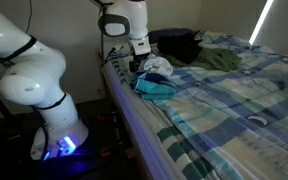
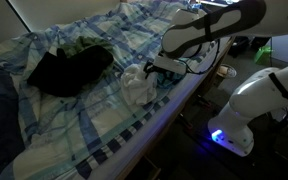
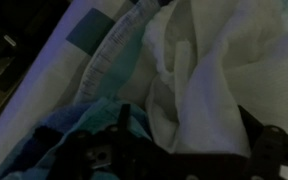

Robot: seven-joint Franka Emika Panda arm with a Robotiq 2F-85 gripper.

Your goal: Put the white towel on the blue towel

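The white towel [image 1: 158,66] lies crumpled on the plaid bed near its edge, partly over the blue towel [image 1: 154,88]. Both exterior views show it [image 2: 136,86]. My gripper [image 1: 141,60] is down at the white towel's side, also seen in an exterior view [image 2: 156,67]. In the wrist view the white towel [image 3: 199,80] fills the space between my two dark fingers [image 3: 187,125], which stand wide apart around it. The blue towel [image 3: 59,130] shows at the lower left, under the white one.
The plaid blanket [image 1: 234,95] covers the bed. A black garment [image 2: 69,68] and a green one [image 1: 219,60] lie farther in. The bed edge [image 2: 154,115] runs beside the robot base [image 1: 59,140].
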